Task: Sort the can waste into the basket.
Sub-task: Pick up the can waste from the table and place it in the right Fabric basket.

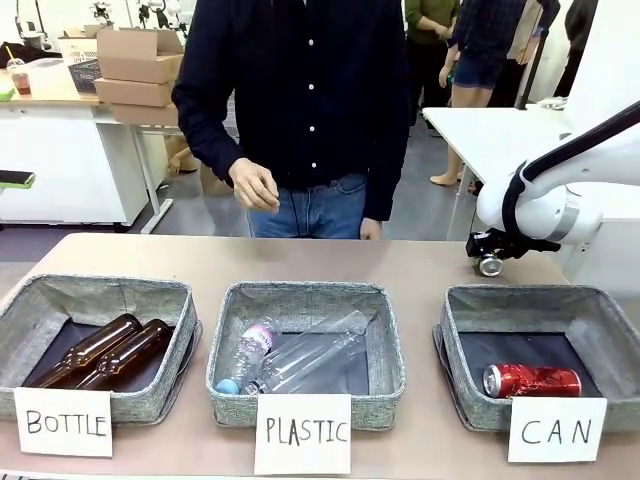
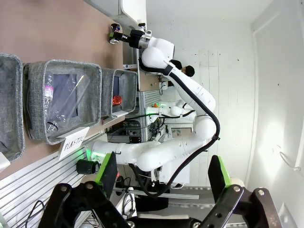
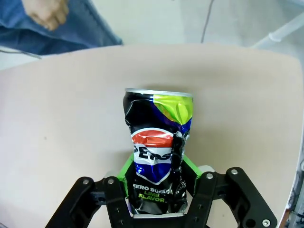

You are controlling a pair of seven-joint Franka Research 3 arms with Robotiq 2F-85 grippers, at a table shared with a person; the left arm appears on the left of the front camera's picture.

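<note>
R gripper [image 3: 156,190] clamped on the dark can [image 3: 158,151]; green pads press both sides of its lower body, can crumpled, silver rim pointing away from the wrist cam, over bare tan table [image 3: 57,142]. Front cam: R arm [image 1: 560,190] comes in from the right w/ its gripper above the table's far right, behind the CAN basket [image 1: 530,310] and apart from it; a silver can end shows at its tip.

Red can [image 1: 531,381] lies on its side on the dark floor of the CAN basket, near front wall, behind the white "CAN" card [image 1: 556,429].

L gripper [image 2: 161,178] wide open, nothing between fingers, held off the table edge, pointing toward lab wall.

Middle bin [image 1: 305,300], card "PLASTIC": two clear plastic bottles [image 1: 300,360]. Left bin [image 1: 90,295], card "BOTTLE": two brown glass bottles [image 1: 100,352] side by side.

Person stands at far side; one hand [image 1: 254,186] hangs loose above the table's far edge, touching nothing.
</note>
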